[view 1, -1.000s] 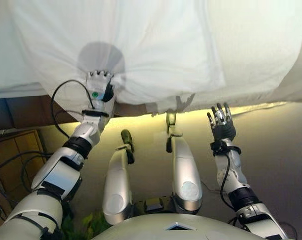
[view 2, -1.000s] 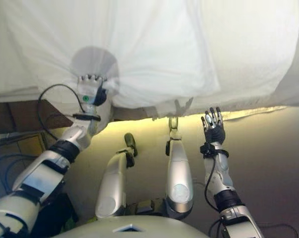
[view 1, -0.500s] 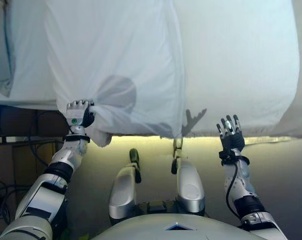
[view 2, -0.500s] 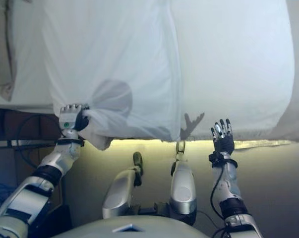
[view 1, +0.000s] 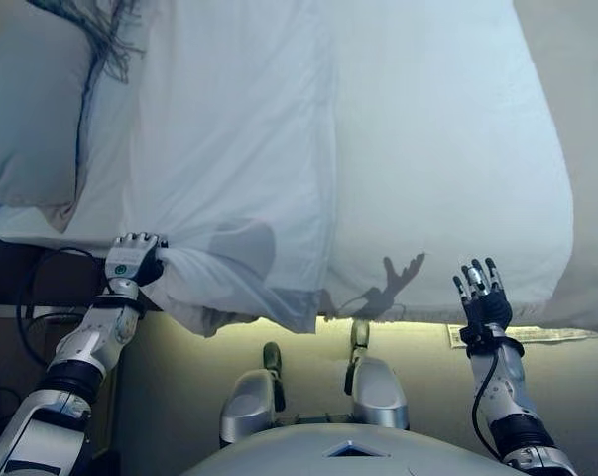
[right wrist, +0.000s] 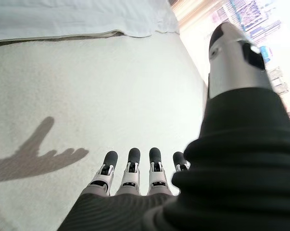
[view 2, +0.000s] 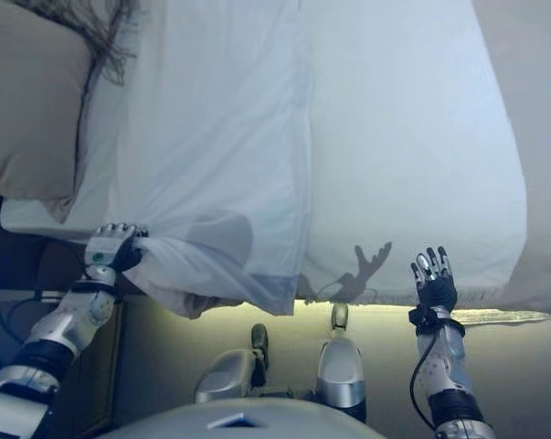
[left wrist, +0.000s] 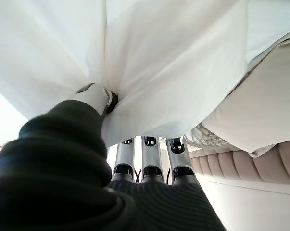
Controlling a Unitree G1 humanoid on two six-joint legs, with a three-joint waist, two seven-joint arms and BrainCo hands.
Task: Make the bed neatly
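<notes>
A: So, you're looking down at the bed [view 1: 447, 149]; its white mattress fills most of the view, and the near edge runs across just in front of the robot.

B: And the cover?

A: A white sheet [view 1: 229, 149] lies over the left half of the bed. Its long edge makes a fold line down the middle, and its near corner hangs bunched over the bed's edge.

B: What's at the upper left?

A: A grey pillow [view 1: 31, 109] with a dark fringe along its top, though you can't quite tell whether the sheet covers its edge.

B: Which robot hand has the sheet?

A: Your left robot hand [view 1: 130, 258]. It sits at the bed's near left edge with its fingers curled round the gathered corner; in the left wrist view the thumb presses on the cloth.

B: And the other?

A: The right robot hand [view 1: 480, 295] is held up near the bed's near right edge, fingers straight and spread, holding nothing.
</notes>
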